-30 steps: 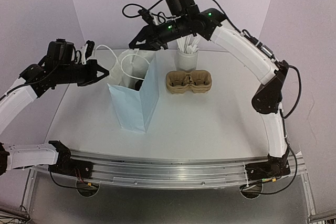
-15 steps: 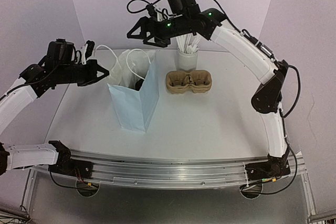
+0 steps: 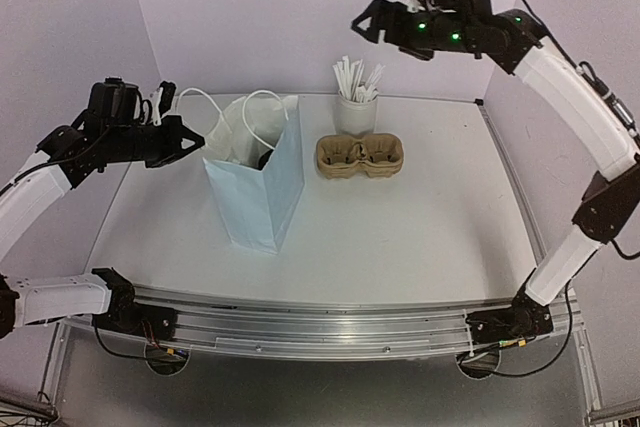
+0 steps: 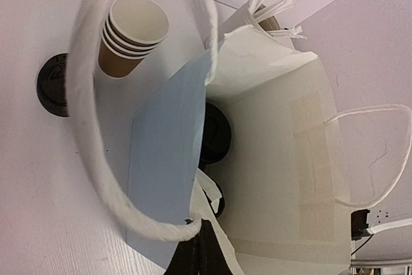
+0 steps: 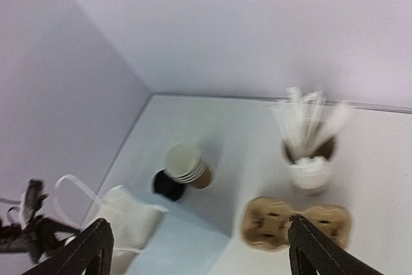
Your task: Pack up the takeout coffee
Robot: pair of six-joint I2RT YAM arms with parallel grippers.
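Packing partly done: lids [image 4: 215, 134] not all in, cups [image 4: 132, 33] out.
Your left gripper [image 3: 190, 137] pinches the bag handle [image 4: 84, 127]; your right gripper [image 3: 365, 22] hangs high, jaws apart, empty. The cups sit stacked behind the bag [image 3: 255, 197].

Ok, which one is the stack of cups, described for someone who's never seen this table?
Find the pale paper bag with rope handles, left of centre in the top view. Just behind it is the stack of cups, beside a black lid. It's brown outside, white inside and holds no straws, unlike the white cup to its right.
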